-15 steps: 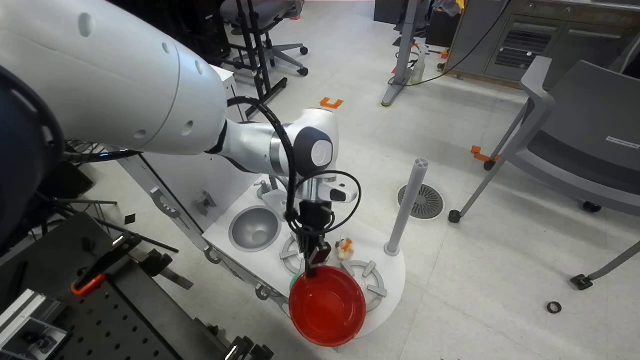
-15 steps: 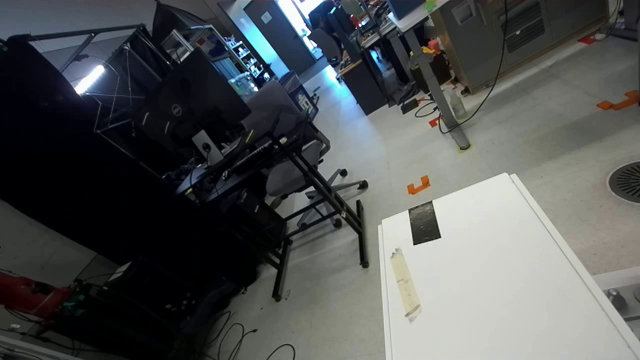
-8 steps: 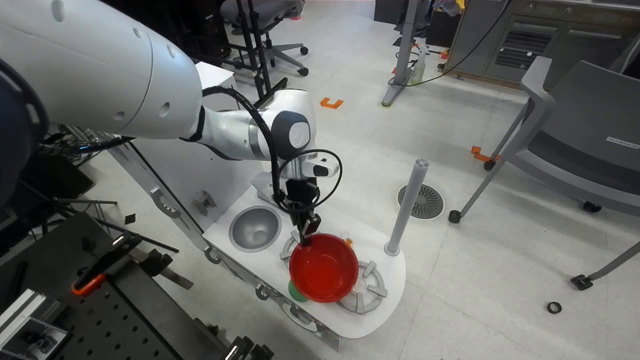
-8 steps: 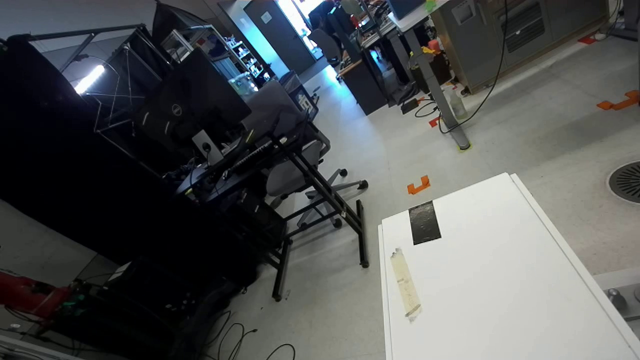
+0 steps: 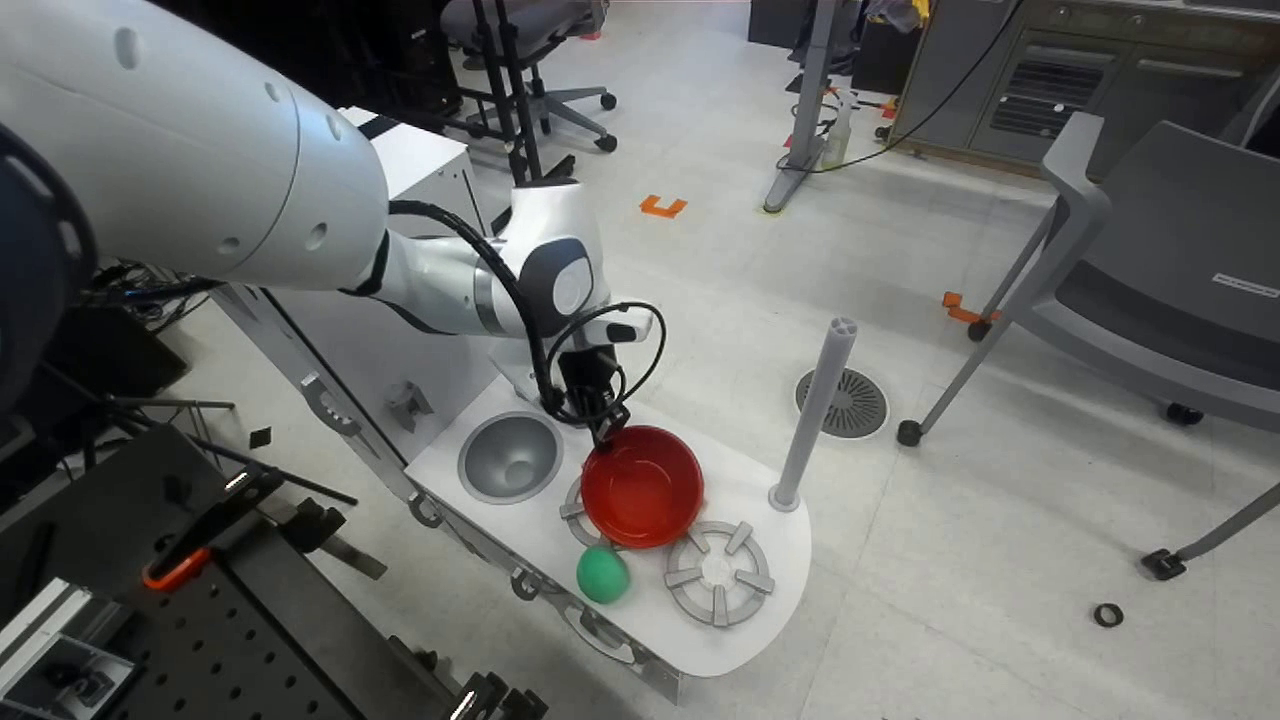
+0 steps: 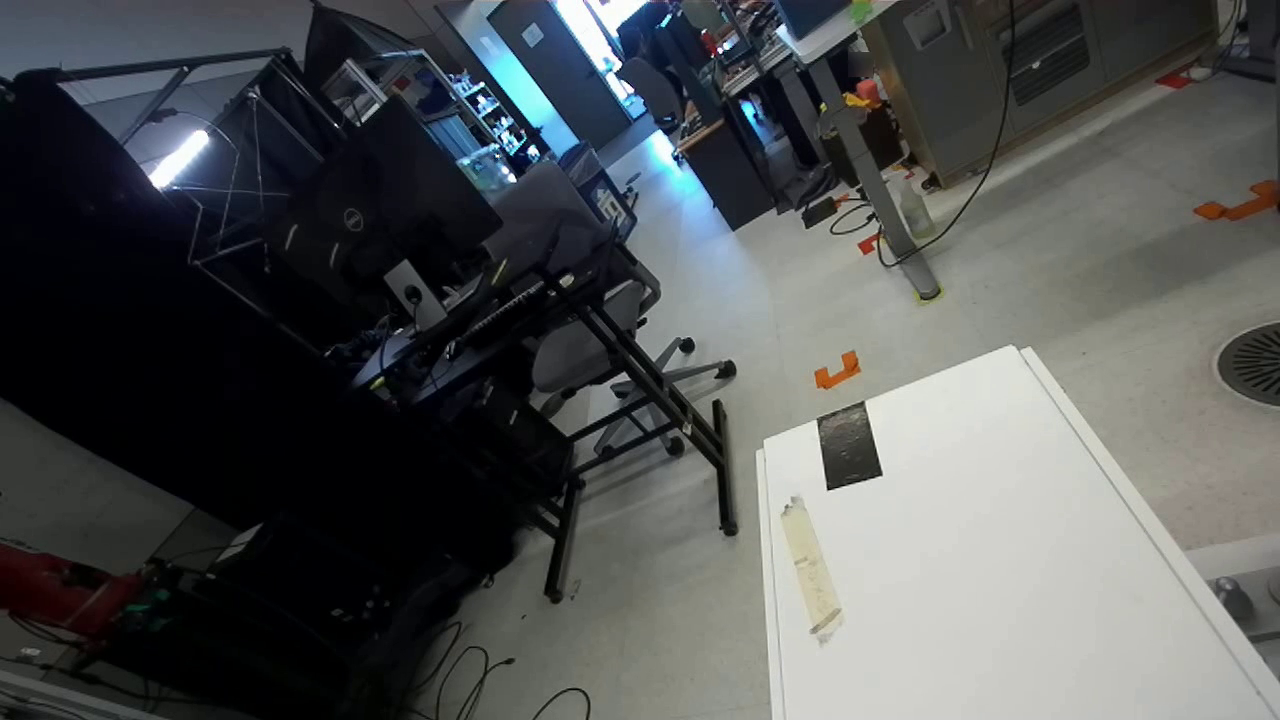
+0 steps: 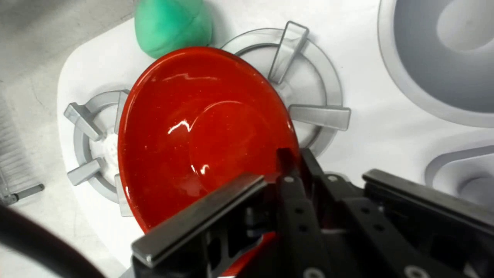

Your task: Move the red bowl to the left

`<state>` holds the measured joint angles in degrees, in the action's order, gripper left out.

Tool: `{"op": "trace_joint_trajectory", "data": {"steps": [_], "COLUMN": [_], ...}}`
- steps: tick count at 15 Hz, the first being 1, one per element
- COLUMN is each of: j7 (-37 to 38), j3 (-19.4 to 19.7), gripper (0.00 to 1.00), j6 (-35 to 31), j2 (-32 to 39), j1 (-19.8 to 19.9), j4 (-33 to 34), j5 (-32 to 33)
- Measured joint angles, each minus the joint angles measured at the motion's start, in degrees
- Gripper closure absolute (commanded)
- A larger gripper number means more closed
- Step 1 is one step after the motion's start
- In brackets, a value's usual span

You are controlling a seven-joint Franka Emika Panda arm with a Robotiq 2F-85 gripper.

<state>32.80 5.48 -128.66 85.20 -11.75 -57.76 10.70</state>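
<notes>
One arm (image 5: pixel 215 160) reaches from the top left corner of an exterior view, sloping down to a bent wrist (image 5: pixel 565 287), so that the gripper (image 5: pixel 603 441) points down near the far edge of the counter (image 5: pixel 720 652). The bowl (image 5: pixel 643 490) is over the burner (image 5: pixel 572 510) nearest the sink (image 5: pixel 488 450); whether it touches the burner, I cannot tell. The ball (image 5: pixel 603 574) is just beside it, by the near edge.

In an exterior view, a panel (image 6: pixel 960 580) runs to the bottom edge, a black patch (image 6: pixel 850 446) by its top left corner.

In the wrist view, the fingers (image 7: pixel 296 202) stand almost together, pinching the bowl's rim, one inside and one outside.
</notes>
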Motion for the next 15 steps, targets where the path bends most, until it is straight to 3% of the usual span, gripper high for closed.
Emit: {"op": "trace_joint_trajectory", "data": {"steps": [8, 10, 15], "j7": [-1.39, -1.52, -2.16], "j3": [-0.15, -0.15, -0.37], "gripper": [0.98, 0.67, 0.31], "j6": [-0.85, -0.79, -0.73], "j2": [-0.04, -0.07, -0.05], "j1": [-2.97, -3.00, -2.96], "j4": [-2.36, -2.37, -2.60], "j5": [0.00, -0.13, -2.43]}}
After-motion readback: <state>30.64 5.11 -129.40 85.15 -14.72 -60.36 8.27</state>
